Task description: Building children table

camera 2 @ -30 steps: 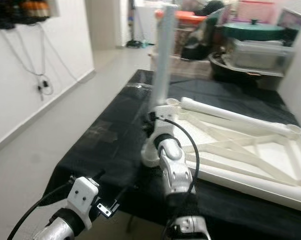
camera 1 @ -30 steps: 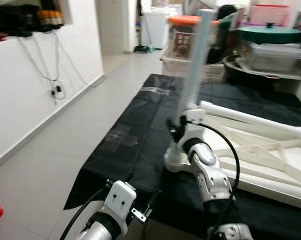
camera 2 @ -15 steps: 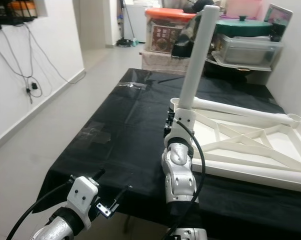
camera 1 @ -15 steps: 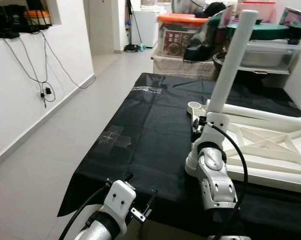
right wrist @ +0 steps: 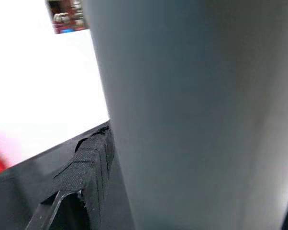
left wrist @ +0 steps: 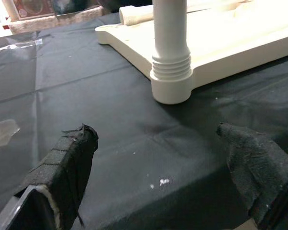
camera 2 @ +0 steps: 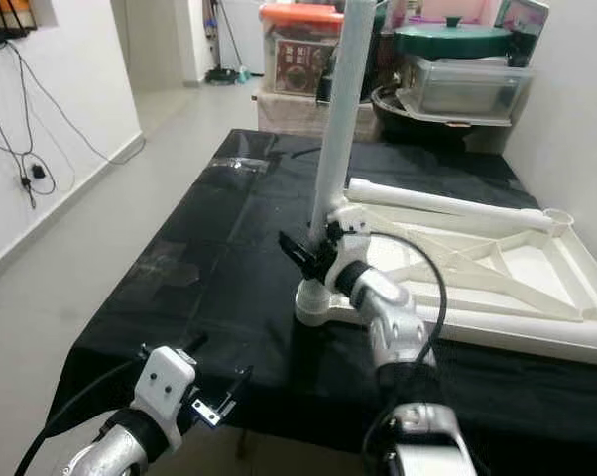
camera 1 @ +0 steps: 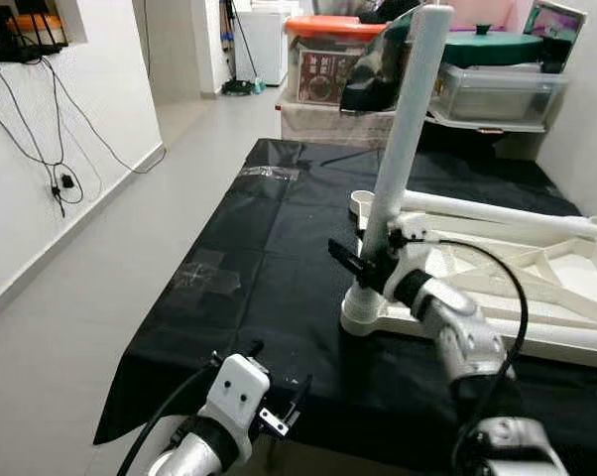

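- We have the white table leg (camera 1: 406, 129) standing nearly upright at centre frame, its threaded foot seated in the corner socket of the upturned white tabletop (camera 1: 576, 342), which lies on the black sheet (camera 1: 279, 268) toward the right of the picture.
- Our right gripper (camera 1: 370, 266) sits low on the leg just above the socket; its black fingers (right wrist: 89, 163) bracket the tube, and we judge them clamped on it, though the close view is too tight to be sure.
- Our left gripper (left wrist: 158, 158) hangs at lower left by the sheet's near edge, its padded fingers wide apart and holding nothing, aimed at the leg's base.
- To do this step well, we should keep the leg square to the tabletop while twisting, since a slight lean could cross the threads.
- We would turn in short strokes, regrip low, and let the left gripper steady the corner if the tabletop slides.
- A second leg (camera 1: 497, 211) lies across the far side of the frame.
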